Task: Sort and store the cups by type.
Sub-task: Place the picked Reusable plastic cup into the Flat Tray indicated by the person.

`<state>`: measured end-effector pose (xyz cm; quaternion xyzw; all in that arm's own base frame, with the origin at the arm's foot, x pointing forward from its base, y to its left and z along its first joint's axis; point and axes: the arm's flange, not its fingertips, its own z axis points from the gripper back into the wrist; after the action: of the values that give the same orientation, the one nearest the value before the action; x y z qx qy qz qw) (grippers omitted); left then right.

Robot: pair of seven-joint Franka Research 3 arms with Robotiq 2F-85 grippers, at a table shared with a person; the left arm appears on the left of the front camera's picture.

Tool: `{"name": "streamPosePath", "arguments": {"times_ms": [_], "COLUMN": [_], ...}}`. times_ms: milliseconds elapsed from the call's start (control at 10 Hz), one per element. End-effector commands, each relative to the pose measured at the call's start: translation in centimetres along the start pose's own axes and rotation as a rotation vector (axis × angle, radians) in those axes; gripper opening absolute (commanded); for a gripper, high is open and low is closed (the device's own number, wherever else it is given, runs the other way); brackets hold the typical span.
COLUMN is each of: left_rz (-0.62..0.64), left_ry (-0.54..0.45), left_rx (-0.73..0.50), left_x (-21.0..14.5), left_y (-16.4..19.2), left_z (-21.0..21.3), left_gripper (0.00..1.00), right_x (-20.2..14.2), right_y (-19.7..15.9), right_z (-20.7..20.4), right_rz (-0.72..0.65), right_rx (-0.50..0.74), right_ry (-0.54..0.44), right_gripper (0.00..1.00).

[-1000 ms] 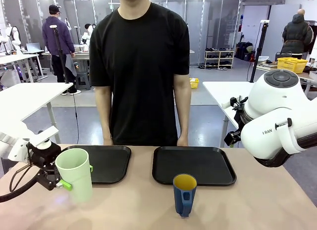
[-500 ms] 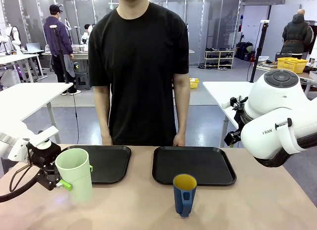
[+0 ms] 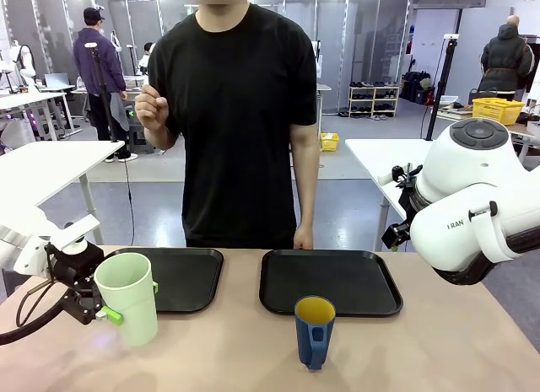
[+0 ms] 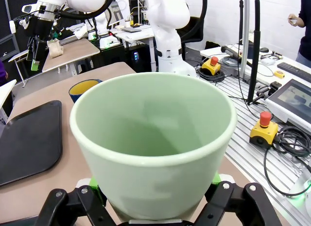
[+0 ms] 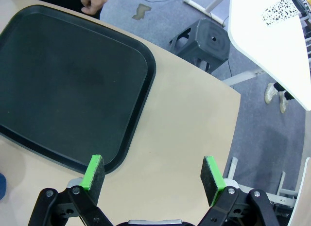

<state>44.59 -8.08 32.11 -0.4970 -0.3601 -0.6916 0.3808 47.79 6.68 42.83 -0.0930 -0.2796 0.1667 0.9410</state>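
A tall pale green tumbler [image 3: 128, 297] is in the air over the table's front left, and my left gripper [image 3: 131, 302] is shut on it, a green pad on either side. In the left wrist view the tumbler [image 4: 153, 138] rises between the left gripper's [image 4: 153, 199] fingers. The shorter dark blue mug [image 3: 314, 331], yellow inside, stands free at the front middle, its handle towards the camera; the mug [image 4: 83, 86] also shows behind the tumbler. My right gripper [image 5: 153, 175] hangs open with nothing in it over the near right corner of the right tray [image 5: 73, 85].
Two black trays lie side by side, the left tray [image 3: 187, 278] behind the tumbler and the right tray [image 3: 333, 282] behind the mug. The person stands at the far edge with one hand [image 3: 152, 105] raised and the other hand [image 3: 302, 238] on the table. The right arm's body [image 3: 472, 206] stands at the right.
The person has lifted the hand at picture left from the table edge to chest height. Neither arm nor cup has moved.
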Motion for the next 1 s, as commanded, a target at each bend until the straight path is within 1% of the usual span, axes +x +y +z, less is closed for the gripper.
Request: {"name": "streamPosePath", "arguments": {"times_ms": [0,900], "left_rz": [-0.014,-0.014], "left_ry": [-0.016,-0.016], "left_rx": [0.004,0.004], "left_x": [0.10,0.10], "left_y": [0.46,0.46], "left_z": [0.20,0.20], "left_gripper": [0.68,0.68], "right_x": [0.10,0.10], "right_y": [0.03,0.03], "right_z": [-0.17,-0.17], "right_rz": [0.013,0.013], "right_rx": [-0.008,-0.008], "right_ry": [0.000,0.000], "right_gripper": [1.00,1.00]}}
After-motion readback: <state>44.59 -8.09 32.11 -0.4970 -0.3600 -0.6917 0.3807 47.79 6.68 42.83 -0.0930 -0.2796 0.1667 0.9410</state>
